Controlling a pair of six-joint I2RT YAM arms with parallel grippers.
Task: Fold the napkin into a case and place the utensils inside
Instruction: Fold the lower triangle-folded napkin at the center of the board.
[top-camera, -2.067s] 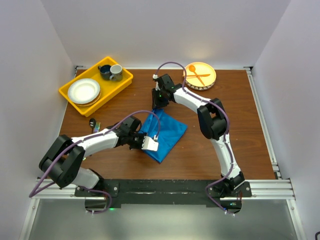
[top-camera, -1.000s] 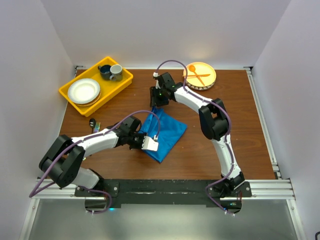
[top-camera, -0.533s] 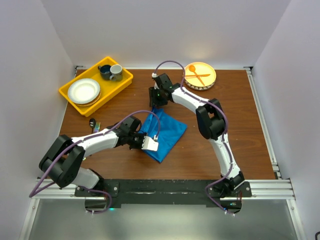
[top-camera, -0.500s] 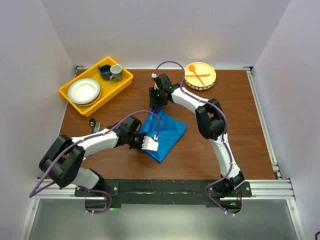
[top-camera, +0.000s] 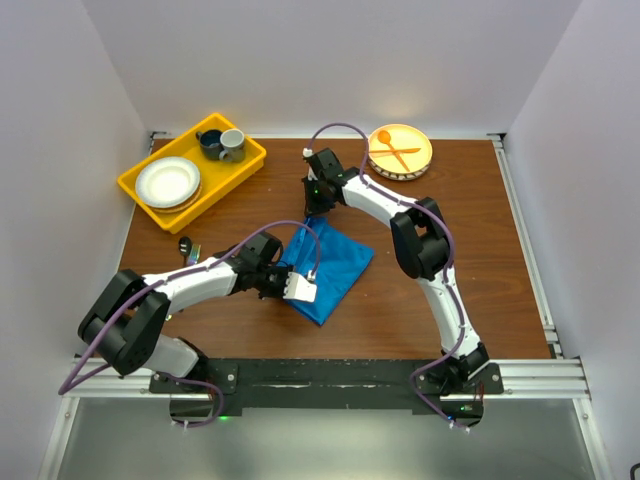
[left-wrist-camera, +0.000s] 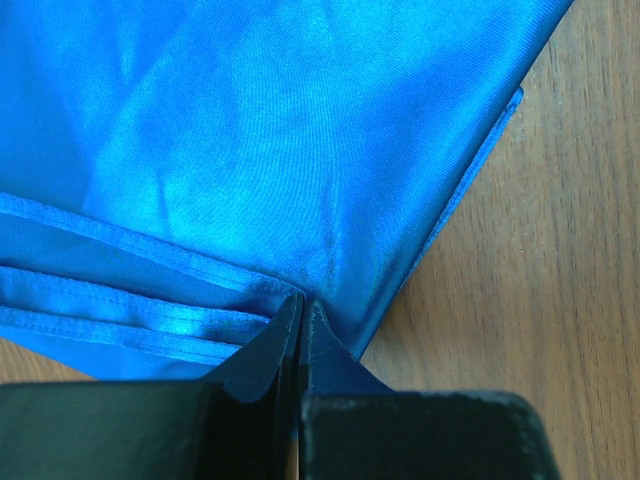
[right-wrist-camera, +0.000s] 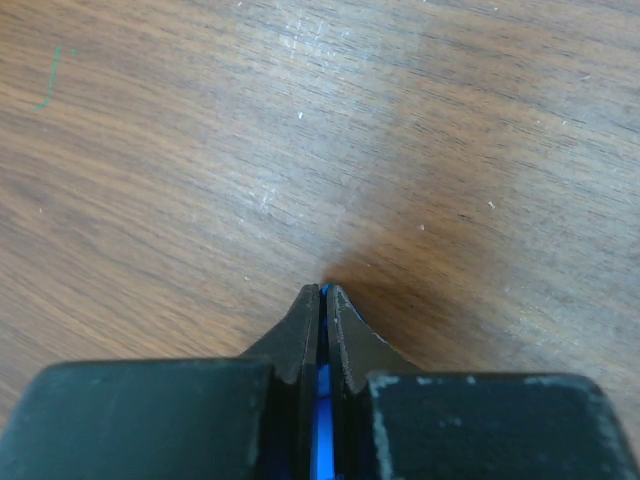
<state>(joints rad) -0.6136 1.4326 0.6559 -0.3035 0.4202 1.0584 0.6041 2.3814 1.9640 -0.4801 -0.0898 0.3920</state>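
- Near the middle of the top view, the blue napkin (top-camera: 335, 262) lies flat on the brown worktop (top-camera: 450, 250), turned like a tilted square.
- Up close in the left wrist view, the napkin (left-wrist-camera: 300, 150) looks folded over. A few sewn edges sit one on top of another at the lower left of that picture.
- At the napkin's lower left side, the left gripper (top-camera: 287, 280) is closed on the cloth. In its own view the left gripper (left-wrist-camera: 300, 305) has both black tips pressed together, with the blue edge bunched between them.
- At the napkin's top corner, the right gripper (top-camera: 316, 208) is closed too. In the right wrist view the right gripper (right-wrist-camera: 323, 295) points down at bare wood, and a thin strip of blue napkin (right-wrist-camera: 322, 440) shows between its tips, so it is pinching the cloth.
- Left of the napkin, past the left arm, the metal spoon and fork (top-camera: 188, 247) lie on the worktop, well apart from the cloth. The arm hides part of them.
- At the upper left of the worktop sits a yellow tray (top-camera: 250, 158). It holds a white plate (top-camera: 167, 182), a blue cup (top-camera: 210, 143) and a gray cup (top-camera: 232, 145) side by side.
- At the top of the worktop, right of the middle, a round yellow plate (top-camera: 425, 150) holds an orange spoon and fork (top-camera: 397, 152), crossed over each other.
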